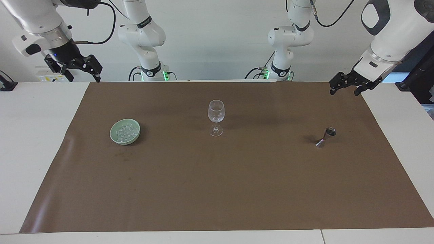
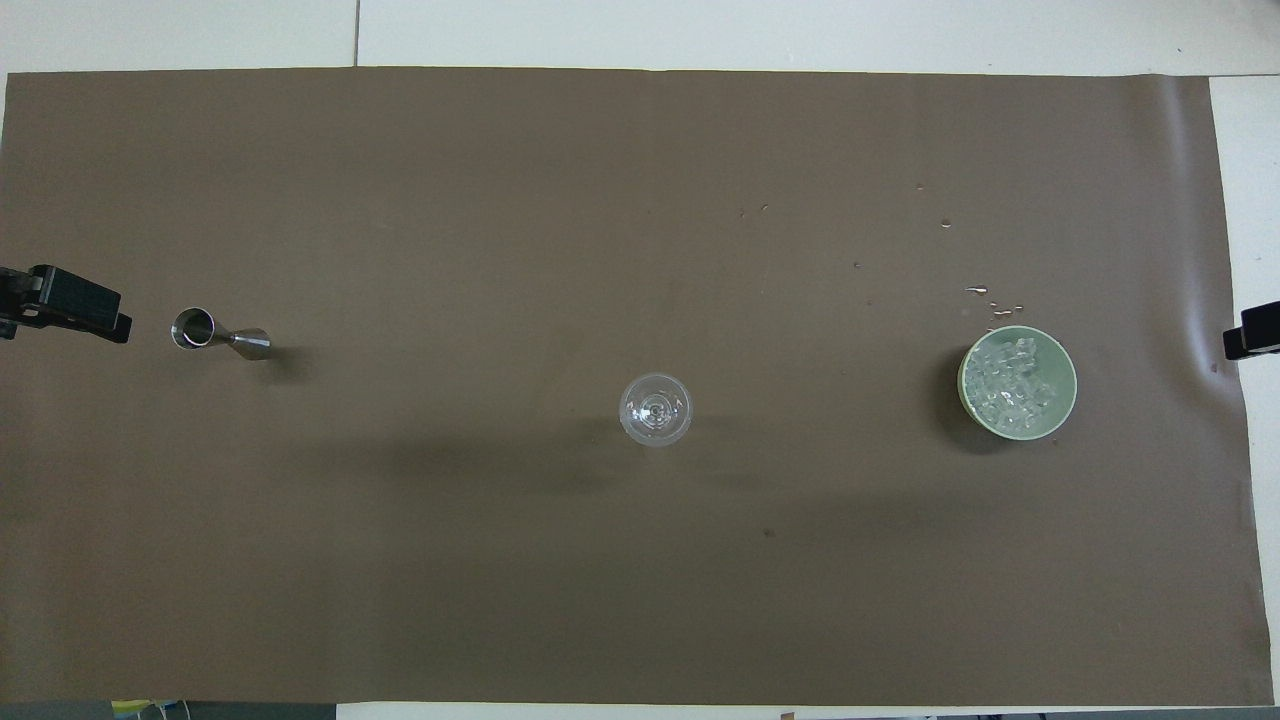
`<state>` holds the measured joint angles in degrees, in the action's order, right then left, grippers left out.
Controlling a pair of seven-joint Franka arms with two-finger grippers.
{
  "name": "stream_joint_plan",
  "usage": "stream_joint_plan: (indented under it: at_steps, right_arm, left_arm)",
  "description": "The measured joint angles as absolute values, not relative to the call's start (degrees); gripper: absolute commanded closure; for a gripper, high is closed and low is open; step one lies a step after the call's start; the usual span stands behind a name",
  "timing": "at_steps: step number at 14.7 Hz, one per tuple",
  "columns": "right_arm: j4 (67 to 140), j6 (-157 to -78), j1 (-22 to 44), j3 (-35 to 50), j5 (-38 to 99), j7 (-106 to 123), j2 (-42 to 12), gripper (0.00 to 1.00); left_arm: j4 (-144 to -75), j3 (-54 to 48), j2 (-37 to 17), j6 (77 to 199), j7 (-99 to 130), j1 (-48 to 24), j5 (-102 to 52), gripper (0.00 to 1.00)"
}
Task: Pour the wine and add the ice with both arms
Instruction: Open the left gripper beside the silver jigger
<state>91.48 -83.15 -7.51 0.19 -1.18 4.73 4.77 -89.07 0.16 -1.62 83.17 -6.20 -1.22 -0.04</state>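
Observation:
A clear stemmed glass [image 1: 216, 115] stands upright mid-table and looks empty; it also shows in the overhead view [image 2: 655, 408]. A pale green bowl [image 1: 112, 134] toward the right arm's end holds the ice [image 1: 124, 130], a heap of small clear cubes [image 2: 1015, 380]. A steel jigger [image 1: 326, 137] stands toward the left arm's end [image 2: 218, 334]. My left gripper [image 1: 344, 91] hangs open and empty above the mat's edge, beside the jigger [image 2: 70, 303]. My right gripper [image 1: 84, 78] hangs open and empty above the mat at the bowl's end [image 2: 1255, 342].
A brown mat [image 1: 217, 189] covers most of the white table [image 1: 34, 135]. A few water drops [image 2: 990, 300] lie on the mat just farther from the robots than the bowl. Both arm bases stand at the table's robot edge.

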Motion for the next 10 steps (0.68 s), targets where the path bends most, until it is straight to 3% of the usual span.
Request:
stream_joint_plan:
  at_steps: [5, 10]
  right_arm:
    - [91.6, -83.2, -7.1, 0.2, -1.2, 4.7, 4.8, 0.00]
    - [91.6, -83.2, -7.1, 0.2, -1.2, 4.7, 4.8, 0.00]
  left_arm:
    - [-94.7, 0.2, 2.6, 88.7, -6.2, -1.2, -0.1, 0.00]
    - [-94.1, 0.2, 2.7, 88.0, -6.2, -1.2, -0.5, 0.00]
